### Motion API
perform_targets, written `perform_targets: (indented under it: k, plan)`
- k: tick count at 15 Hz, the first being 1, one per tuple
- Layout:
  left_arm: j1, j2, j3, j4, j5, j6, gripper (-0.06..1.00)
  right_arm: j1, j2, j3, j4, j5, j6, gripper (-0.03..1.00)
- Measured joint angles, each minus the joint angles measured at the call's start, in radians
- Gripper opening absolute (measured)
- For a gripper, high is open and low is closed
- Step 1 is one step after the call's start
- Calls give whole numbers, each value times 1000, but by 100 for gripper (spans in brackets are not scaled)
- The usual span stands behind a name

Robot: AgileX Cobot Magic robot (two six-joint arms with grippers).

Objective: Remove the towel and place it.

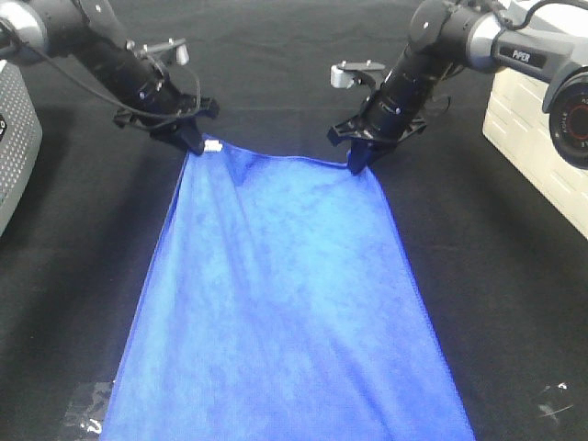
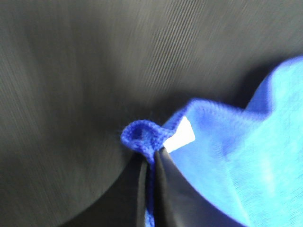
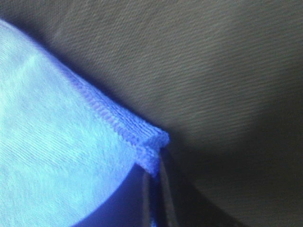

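The bright blue towel (image 1: 285, 303) lies spread lengthwise down the middle of the black cloth, its near end running off the bottom of the exterior high view. My left gripper (image 1: 191, 142) is shut on the towel's far left corner, beside the small white tag (image 1: 213, 146). In the left wrist view the towel's hem (image 2: 142, 137) bunches between the closed black fingers (image 2: 163, 189), the tag (image 2: 180, 136) just past them. My right gripper (image 1: 360, 163) is shut on the far right corner. The right wrist view shows that corner (image 3: 151, 142) pinched between the fingers (image 3: 163, 194).
A black woven cloth (image 1: 276, 83) covers the table. A grey perforated box (image 1: 14, 138) stands at the left edge and a white box at the right. Scuffed tape marks (image 1: 87, 404) lie near the towel's near left corner.
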Motion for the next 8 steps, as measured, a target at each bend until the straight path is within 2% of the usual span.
perform_targets:
  k: [3, 4, 8]
  plan:
    - [0, 0, -41, 16, -30, 0, 0, 0, -2, -124, -9, -47, -3, 0]
    - [0, 0, -41, 16, -30, 0, 0, 0, -2, -124, -9, -47, -3, 0]
    - [0, 0, -41, 23, -179, 19, 0, 0, -2, -202, -9, -155, -7, 0]
